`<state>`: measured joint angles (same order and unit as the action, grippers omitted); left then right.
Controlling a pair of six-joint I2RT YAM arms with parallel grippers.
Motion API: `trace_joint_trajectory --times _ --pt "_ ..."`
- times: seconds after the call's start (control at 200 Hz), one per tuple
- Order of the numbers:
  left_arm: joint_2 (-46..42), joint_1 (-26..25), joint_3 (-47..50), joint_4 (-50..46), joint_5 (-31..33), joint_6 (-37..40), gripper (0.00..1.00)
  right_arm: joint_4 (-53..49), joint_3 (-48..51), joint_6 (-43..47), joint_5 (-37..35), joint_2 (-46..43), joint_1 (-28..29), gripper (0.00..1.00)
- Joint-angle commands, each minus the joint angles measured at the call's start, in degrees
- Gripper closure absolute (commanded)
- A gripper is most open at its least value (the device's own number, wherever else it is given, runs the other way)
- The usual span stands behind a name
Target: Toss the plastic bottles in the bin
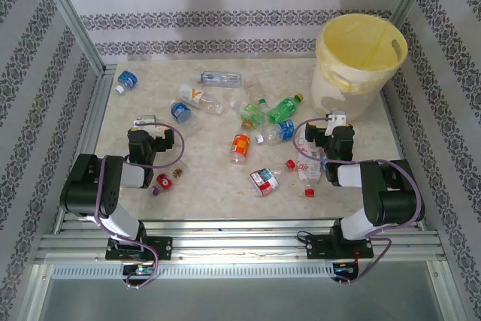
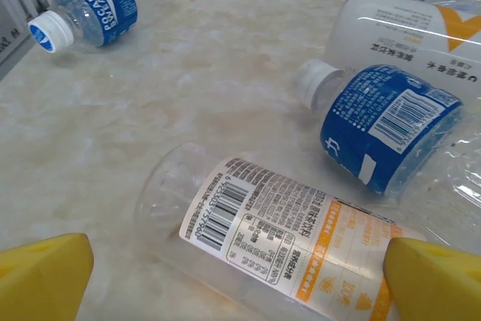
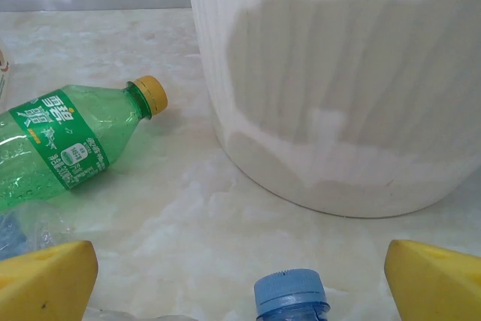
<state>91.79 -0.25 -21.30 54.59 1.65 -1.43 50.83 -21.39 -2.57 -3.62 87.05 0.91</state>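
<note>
The bin (image 1: 361, 58) is a pale-yellow bucket at the table's far right; its wall (image 3: 338, 88) rises just ahead in the right wrist view. Plastic bottles lie scattered over the table. My left gripper (image 1: 146, 124) is open, and a clear bottle with a white and orange label (image 2: 278, 238) lies across the gap between its yellow pads (image 2: 41, 276), ungripped. A blue-labelled bottle (image 2: 391, 125) lies just beyond it. My right gripper (image 1: 336, 120) is open near the bin's base, with a blue bottle cap (image 3: 289, 295) low between its pads (image 3: 436, 283). A green bottle (image 3: 60, 148) lies to its left.
More bottles lie mid-table: a red-labelled one (image 1: 240, 148), a crushed one (image 1: 264, 180), a green one (image 1: 284, 107) and a blue-labelled one (image 1: 126, 80) at the far left. Two red-capped bottles lie near the right arm. Patterned walls enclose the table.
</note>
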Motion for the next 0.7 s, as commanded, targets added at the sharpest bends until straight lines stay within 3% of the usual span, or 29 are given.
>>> trace_joint_trajectory --times 0.0,0.694 --pt "-0.7 0.7 -0.9 -0.6 -2.6 1.3 0.00 1.3 -0.4 0.7 -0.8 -0.3 0.3 0.02" --pt "-0.7 0.7 -1.0 -0.8 -2.7 1.3 0.00 1.1 -0.5 0.5 -0.2 -0.2 0.0 0.02"
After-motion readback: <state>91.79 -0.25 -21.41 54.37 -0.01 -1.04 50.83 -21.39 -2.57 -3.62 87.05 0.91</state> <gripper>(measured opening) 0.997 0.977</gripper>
